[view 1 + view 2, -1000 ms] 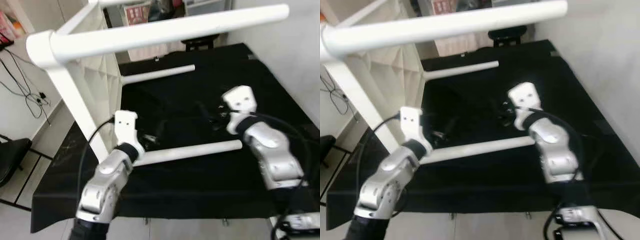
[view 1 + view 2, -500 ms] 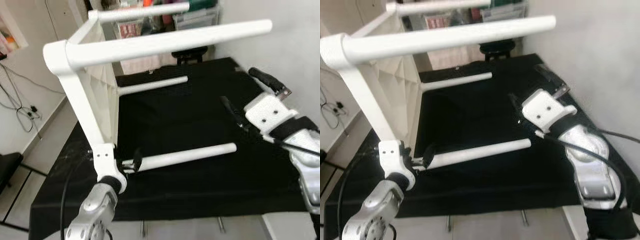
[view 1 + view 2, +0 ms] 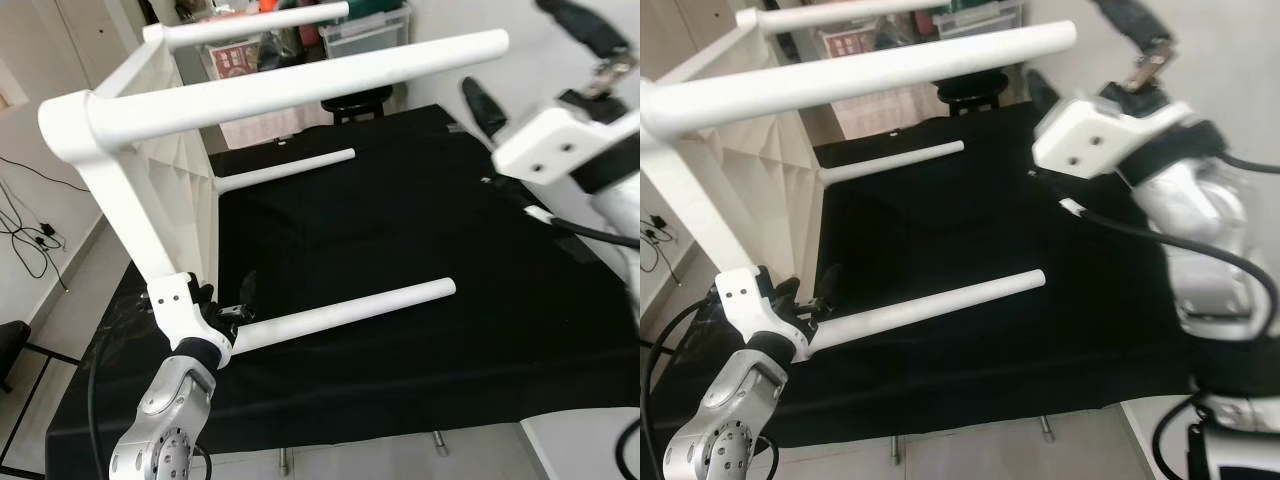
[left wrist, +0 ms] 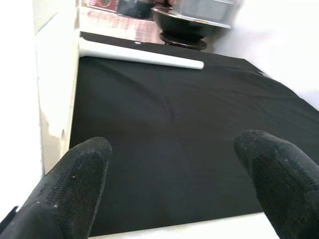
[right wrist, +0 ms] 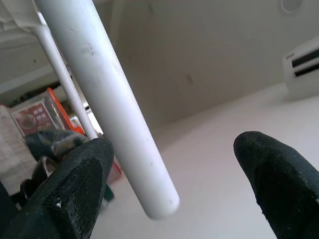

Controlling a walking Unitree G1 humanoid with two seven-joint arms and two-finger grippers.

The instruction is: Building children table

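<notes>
Right tool (image 3: 540, 60), fingers spread and empty, has risen from the tabletop (image 3: 400, 220) toward the upper white leg (image 3: 300, 85). Left tool (image 3: 225, 305), open and holding nothing, stays by the lower leg (image 3: 340, 315) at the near-left corner.

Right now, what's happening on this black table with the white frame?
A white children's table lies tipped on its side on the black cloth, its four legs pointing sideways. The left end effector sits low at the base of the near lower leg, fingers open and apart from it. The right end effector is raised near the free end of the upper front leg, fingers open, gripping nothing.
</notes>
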